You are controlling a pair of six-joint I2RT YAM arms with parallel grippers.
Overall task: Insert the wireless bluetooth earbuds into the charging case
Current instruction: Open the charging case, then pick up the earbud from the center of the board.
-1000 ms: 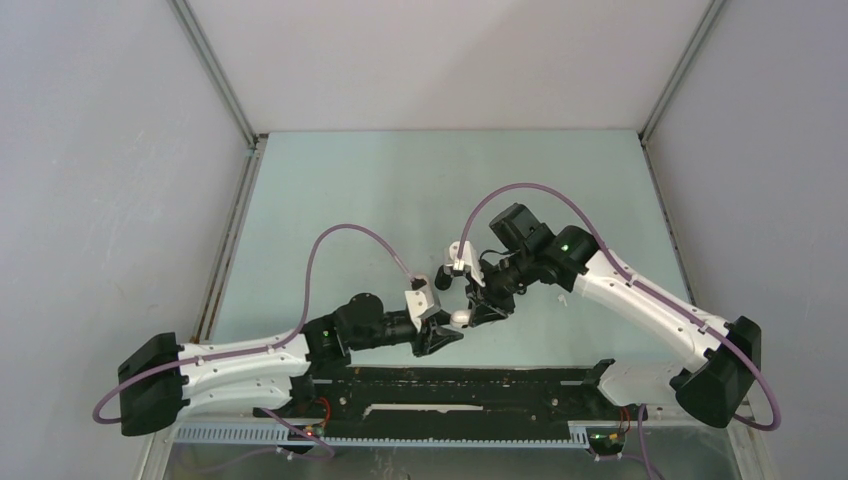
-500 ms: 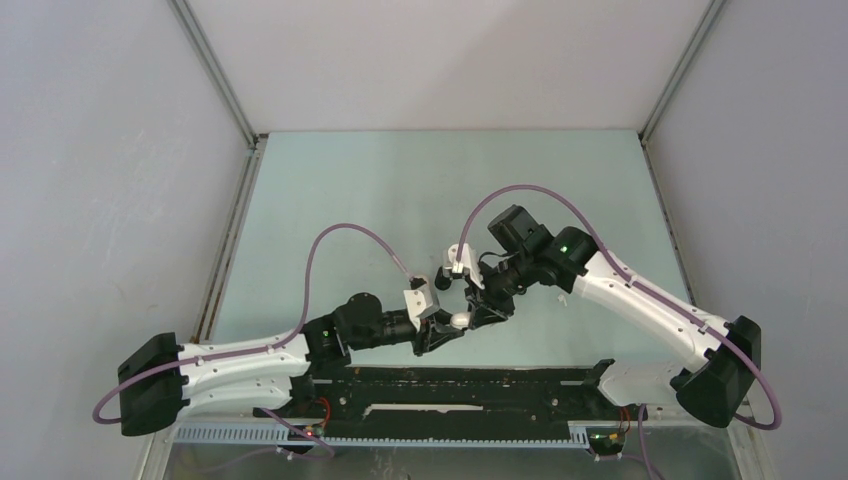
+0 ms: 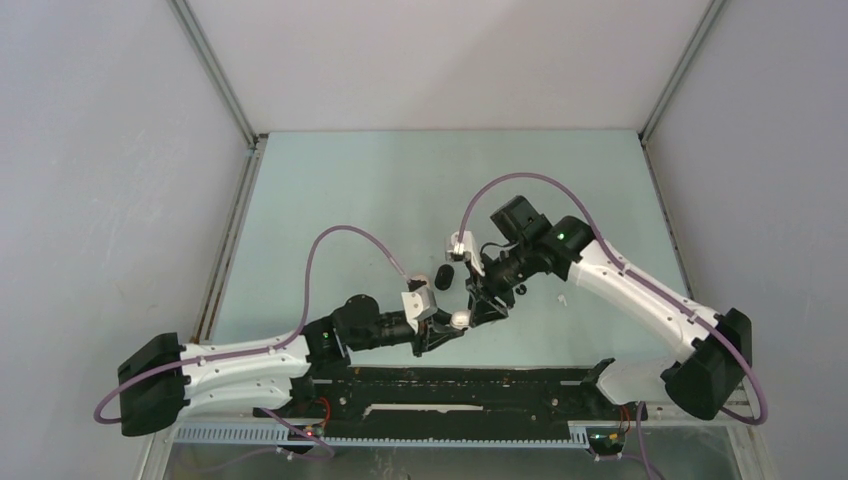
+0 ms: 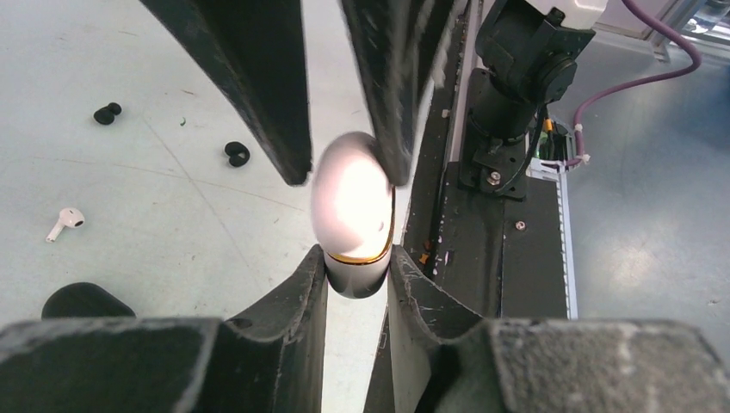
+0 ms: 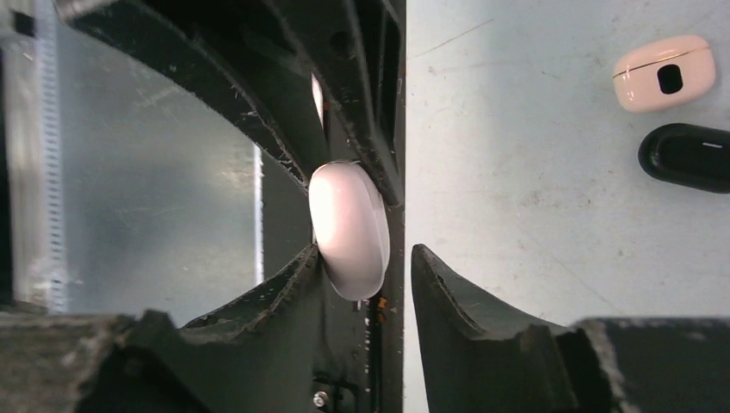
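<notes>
The left gripper (image 4: 357,258) pinches the white charging case (image 4: 351,215) by its bottom end, jaws pressed tight on it. The case sticks straight out from that gripper, and its round lid end points into the right gripper (image 5: 368,254). The right gripper's jaws are spread: one finger touches the lid, the other stands apart from it. The gold line round the case looks shut, so the lid is not open yet. The earbuds (image 4: 236,154) are not in it. Two black ones and a white earbud (image 4: 64,222) lie on the table (image 4: 155,249), well apart from both grippers, beyond a black case (image 4: 82,301). I think the lid must open first, and the right gripper sits ready for that.
</notes>
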